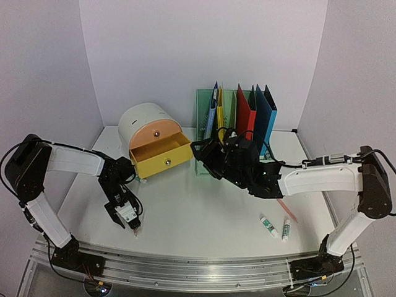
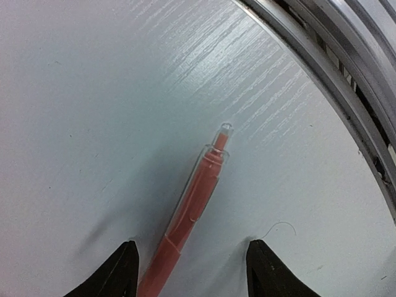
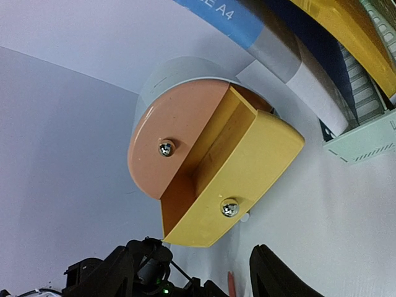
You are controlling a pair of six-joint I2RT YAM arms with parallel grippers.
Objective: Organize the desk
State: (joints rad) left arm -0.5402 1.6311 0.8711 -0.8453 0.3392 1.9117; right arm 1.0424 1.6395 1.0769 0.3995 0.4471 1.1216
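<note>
Spanning the lilac-walled enclosure: white desk (image 1: 204, 210), silver rail along its front edge.
Left gripper (image 1: 135, 231): low over the desk near the rail, fingers (image 2: 117, 275) parted either side of a coral pen (image 2: 197, 204) lying flat, not clamped on it.
Right gripper (image 3: 197, 253): fingers spread, empty, facing a yellow drawer (image 1: 162, 158) pulled out of a white domed drawer unit (image 1: 145, 117).
Two glue sticks (image 1: 268, 226): front right.

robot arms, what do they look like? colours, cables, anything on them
The left arm and right arm have white link shells and black joints, with thin black cables looping alongside. The left pincer and right pincer are black; the left carries a white block.
</note>
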